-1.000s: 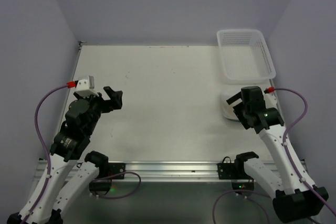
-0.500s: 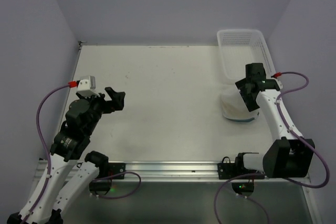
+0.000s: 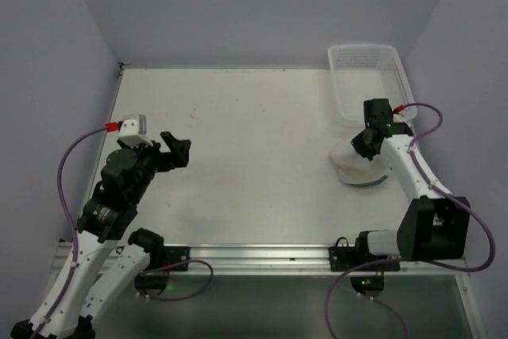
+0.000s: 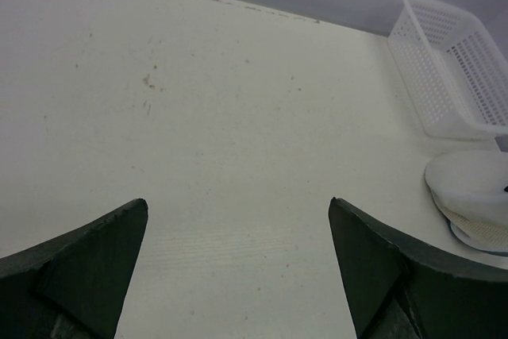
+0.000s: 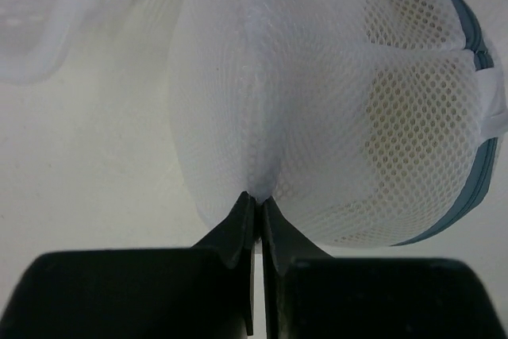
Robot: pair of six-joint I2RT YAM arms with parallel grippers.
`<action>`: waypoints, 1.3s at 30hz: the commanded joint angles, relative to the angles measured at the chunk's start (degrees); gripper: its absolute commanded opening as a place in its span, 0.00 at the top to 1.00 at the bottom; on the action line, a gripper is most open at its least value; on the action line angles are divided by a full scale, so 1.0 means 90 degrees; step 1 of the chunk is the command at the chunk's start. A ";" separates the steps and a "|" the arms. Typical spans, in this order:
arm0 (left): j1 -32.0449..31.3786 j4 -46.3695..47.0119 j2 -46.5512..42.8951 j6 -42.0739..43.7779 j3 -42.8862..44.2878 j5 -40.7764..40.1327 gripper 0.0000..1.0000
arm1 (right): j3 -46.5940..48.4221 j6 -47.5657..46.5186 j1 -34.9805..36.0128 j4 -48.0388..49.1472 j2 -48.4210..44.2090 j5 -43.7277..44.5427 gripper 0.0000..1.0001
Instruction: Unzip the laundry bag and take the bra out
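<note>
While the left gripper [image 4: 238, 201] hovers spread apart, the right gripper [image 5: 254, 198] pinches the laundry bag [image 5: 317, 101] mesh.

The laundry bag [image 3: 353, 171] lies just before the basket [image 3: 369, 48], far right.

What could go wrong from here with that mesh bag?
The right gripper pinches only a thin mesh fold of the laundry bag, away from its blue zipper edge, so a pull may slip or just drag the bag. The left gripper is open and far off, so nothing braces it.
</note>
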 commanded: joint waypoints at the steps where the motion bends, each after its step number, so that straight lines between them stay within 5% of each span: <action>1: -0.0041 0.0205 0.0163 0.0000 -0.0039 0.0227 0.00 | -0.0259 -0.1027 0.0457 0.0376 -0.0453 -0.0564 1.00; 9: -0.0041 0.0410 0.0573 -0.0039 -0.0039 0.0442 0.00 | 0.0609 -0.2792 0.2595 0.0327 -0.0396 0.0165 1.00; 17: -0.0041 0.0098 0.0769 -0.0234 0.0010 0.0384 0.00 | 0.2121 -0.4250 0.4324 -0.0150 0.1641 0.4331 1.00; 19: -0.0041 -0.0029 0.0700 -0.0283 0.0020 0.0315 0.00 | 0.2415 -0.4290 0.4627 -0.0414 0.2084 0.4659 1.00; 34: -0.0041 -0.1357 -0.0383 -0.0693 0.0185 -0.1051 0.00 | 0.2749 -0.6408 0.6864 0.1595 0.4458 0.3216 1.00; 39: -0.0041 -0.1543 -0.0725 -0.0791 0.0225 -0.1189 0.00 | 0.2720 -0.6175 0.7020 0.1431 0.4547 0.2239 0.82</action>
